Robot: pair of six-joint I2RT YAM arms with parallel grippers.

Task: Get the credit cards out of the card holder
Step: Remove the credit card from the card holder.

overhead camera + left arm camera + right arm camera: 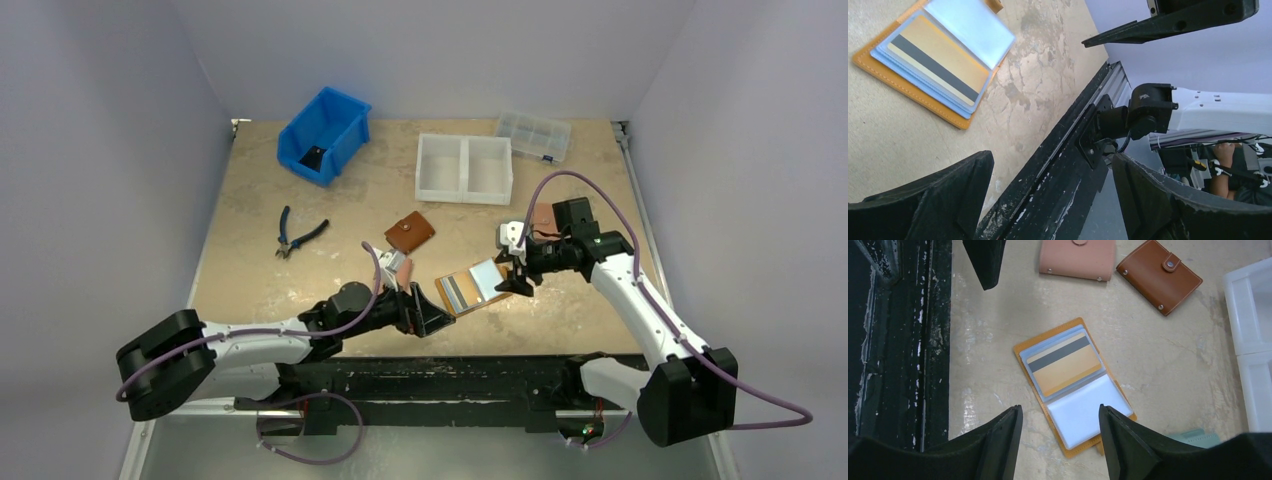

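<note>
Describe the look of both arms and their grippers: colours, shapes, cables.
The left arm and right arm have white link shells with chunky black joints and bases. A purple cable loops along each. The left gripper and right gripper are black, with broad, wedge-shaped matte fingers, scuffed pale at the edges.

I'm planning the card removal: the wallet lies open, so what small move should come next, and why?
Probably lower the right gripper onto the edge of the orange card: its jaws hang open and empty above the open card holder, and the card sticks out a little from its clear sleeve.
</note>
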